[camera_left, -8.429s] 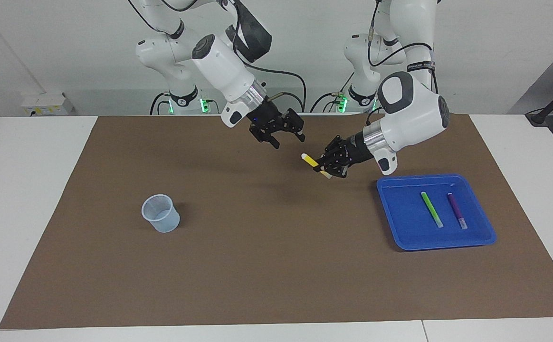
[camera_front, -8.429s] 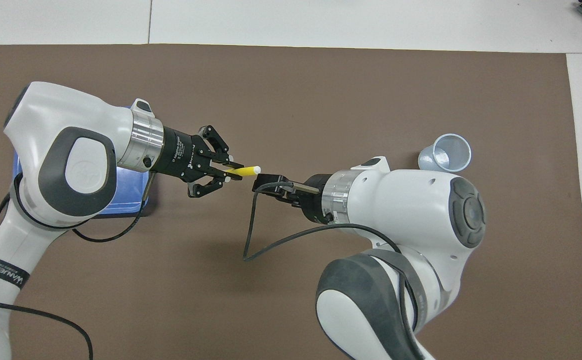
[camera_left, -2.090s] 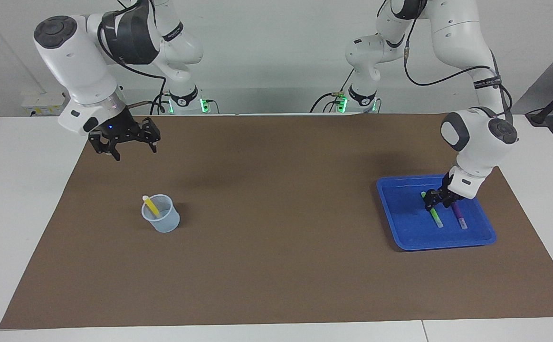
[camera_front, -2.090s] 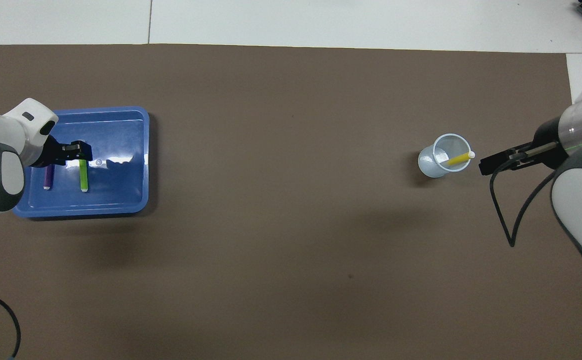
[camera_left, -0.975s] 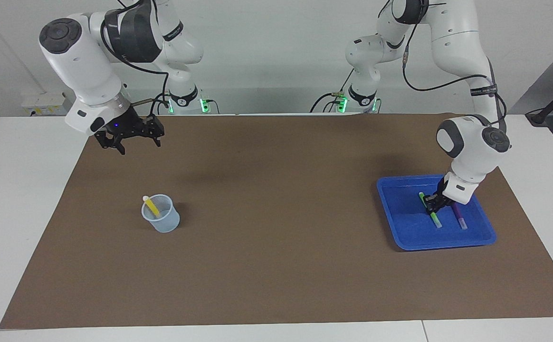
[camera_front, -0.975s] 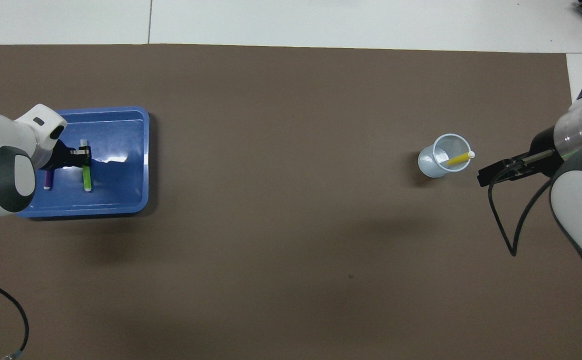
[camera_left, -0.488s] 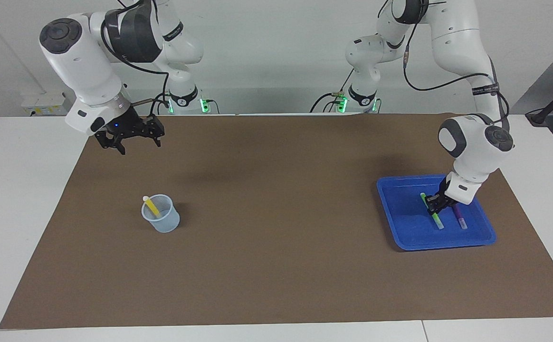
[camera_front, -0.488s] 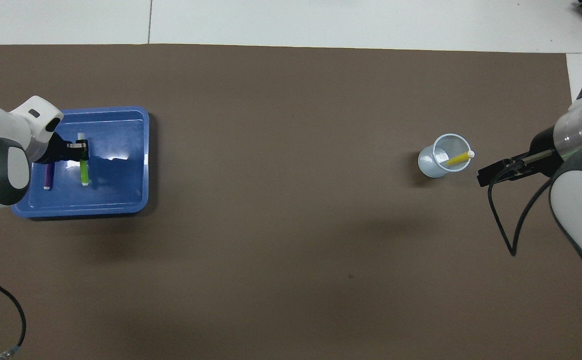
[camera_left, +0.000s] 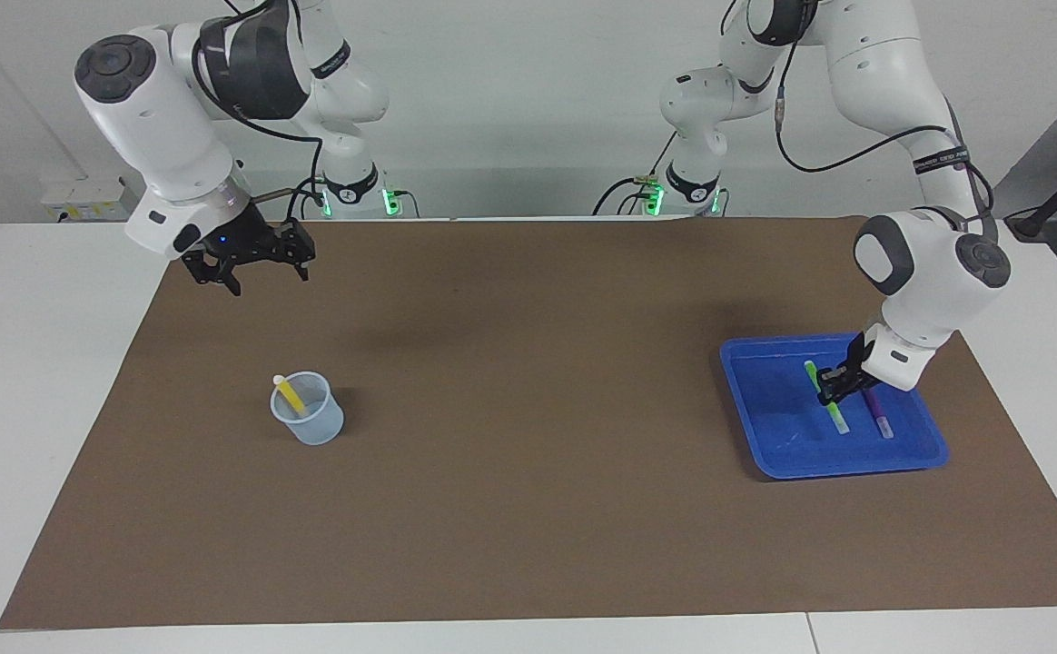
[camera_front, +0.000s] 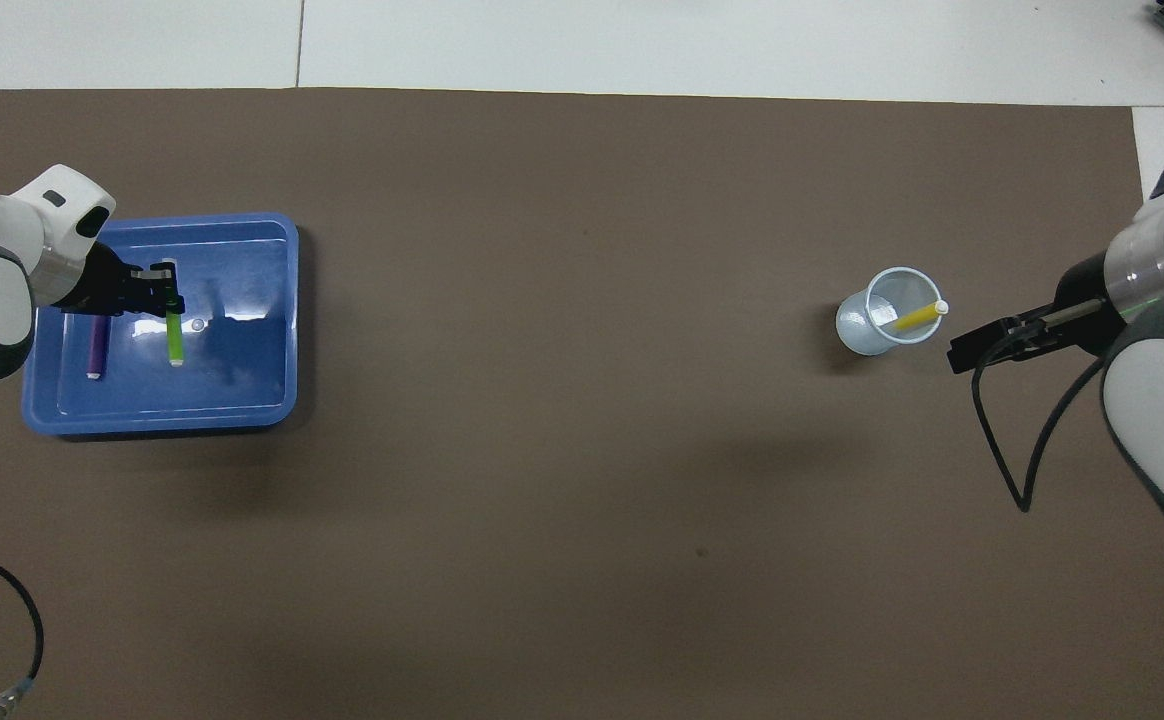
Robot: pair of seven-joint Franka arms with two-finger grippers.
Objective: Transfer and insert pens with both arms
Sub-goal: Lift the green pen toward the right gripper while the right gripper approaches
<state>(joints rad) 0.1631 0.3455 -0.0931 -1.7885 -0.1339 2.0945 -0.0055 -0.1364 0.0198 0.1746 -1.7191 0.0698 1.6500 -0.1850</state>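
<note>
My left gripper (camera_left: 830, 386) (camera_front: 164, 300) is down in the blue tray (camera_left: 846, 470) (camera_front: 162, 425), shut on the middle of the bright green pen (camera_left: 838, 421) (camera_front: 175, 342), which hangs slanted just off the tray floor. The purple pen (camera_left: 877, 409) (camera_front: 96, 345) lies flat in the tray beside it. The yellow pen (camera_left: 289, 393) (camera_front: 917, 318) leans in the clear plastic cup (camera_left: 311, 425) (camera_front: 864, 332), whitish tip up. My right gripper (camera_left: 265, 277) (camera_front: 967, 352) hangs open and empty over the mat beside the cup, at the right arm's end.
A brown mat (camera_left: 528, 509) (camera_front: 582, 500) covers the table, white tabletop showing around it. The tray sits toward the left arm's end, the cup toward the right arm's end. A black cable (camera_front: 1027, 450) loops down from my right wrist.
My left gripper, now shut on the green pen, has come across and down into the tray and tipped the pen off the tray floor. The right arm has moved back to its own side.
</note>
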